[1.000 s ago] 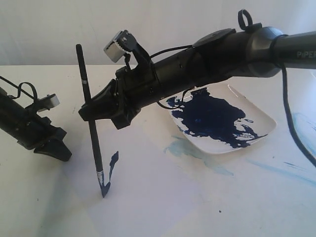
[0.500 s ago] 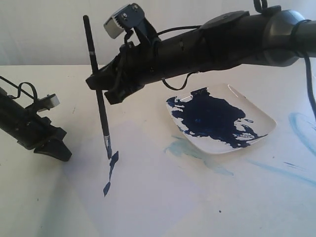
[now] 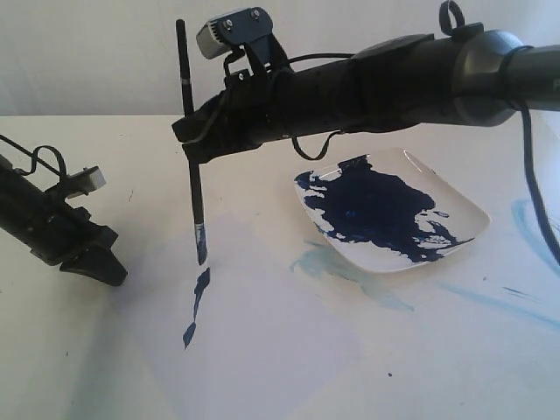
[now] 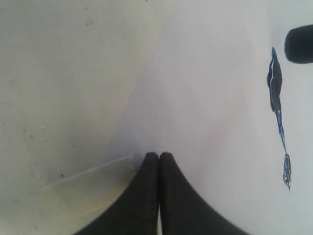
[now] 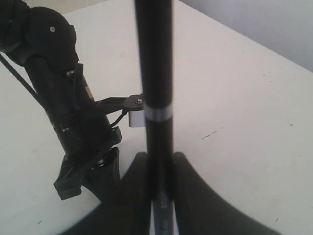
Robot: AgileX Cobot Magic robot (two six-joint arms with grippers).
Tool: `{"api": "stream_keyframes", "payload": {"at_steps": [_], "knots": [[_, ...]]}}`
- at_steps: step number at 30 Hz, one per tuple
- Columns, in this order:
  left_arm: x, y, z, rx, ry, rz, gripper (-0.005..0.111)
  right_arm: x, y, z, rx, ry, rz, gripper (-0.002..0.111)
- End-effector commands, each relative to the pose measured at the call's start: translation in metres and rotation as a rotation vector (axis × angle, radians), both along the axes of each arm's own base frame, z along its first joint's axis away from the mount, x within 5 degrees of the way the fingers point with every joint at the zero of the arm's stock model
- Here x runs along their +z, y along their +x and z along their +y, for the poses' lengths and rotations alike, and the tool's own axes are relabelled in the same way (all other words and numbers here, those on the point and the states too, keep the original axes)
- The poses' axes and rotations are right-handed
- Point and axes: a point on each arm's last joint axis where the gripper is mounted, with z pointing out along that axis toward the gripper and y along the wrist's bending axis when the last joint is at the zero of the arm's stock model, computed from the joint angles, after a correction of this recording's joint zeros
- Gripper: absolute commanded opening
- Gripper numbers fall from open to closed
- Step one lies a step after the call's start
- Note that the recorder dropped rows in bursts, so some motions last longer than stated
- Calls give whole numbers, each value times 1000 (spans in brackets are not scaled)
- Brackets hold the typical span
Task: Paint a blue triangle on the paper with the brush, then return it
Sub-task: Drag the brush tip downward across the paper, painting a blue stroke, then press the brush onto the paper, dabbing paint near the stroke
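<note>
Brush [image 3: 196,206] hangs nearly upright in the right gripper [image 3: 188,147], which is clamped on the upper shaft. The dark tip is poised in the air just above the paper [image 3: 280,367] on the table [image 3: 122,149]. Below the tip lies a single dark-blue stroke [image 3: 199,293], thinning to a narrow line near its lower end. No triangle has yet taken shape.

The left gripper [image 3: 94,262] has its jaws pressed together and empty. It sits low at the sheet's edge, though whether it touches the paper cannot be told. The white plate [image 3: 468,206], smeared with blue paint, stands well apart to the right.

Risks appear to lie in the next touchdown. A tip landing wide of the stroke's end would leave corners open. A thinly loaded tip may skip, and the long shaft could tilt in the grip under pressure. The thin sheet may also drag if nothing pins it.
</note>
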Motion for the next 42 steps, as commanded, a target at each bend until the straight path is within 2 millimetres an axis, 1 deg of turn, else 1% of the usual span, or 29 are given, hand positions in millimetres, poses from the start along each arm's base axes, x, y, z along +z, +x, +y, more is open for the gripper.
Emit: {"api": "stream_keyframes", "payload": {"at_steps": [1, 7, 21, 42], "knots": [[-12, -6, 2, -37, 30, 45, 0, 0, 0, 2, 8, 26, 37, 0], [-12, -6, 2, -37, 30, 45, 0, -1, -2, 2, 12, 31, 64, 0], [-12, -6, 2, -37, 30, 45, 0, -9, -3, -1, 26, -74, 79, 0], [-12, -6, 2, -37, 30, 45, 0, -10, -5, -4, 21, -119, 102, 0]]}}
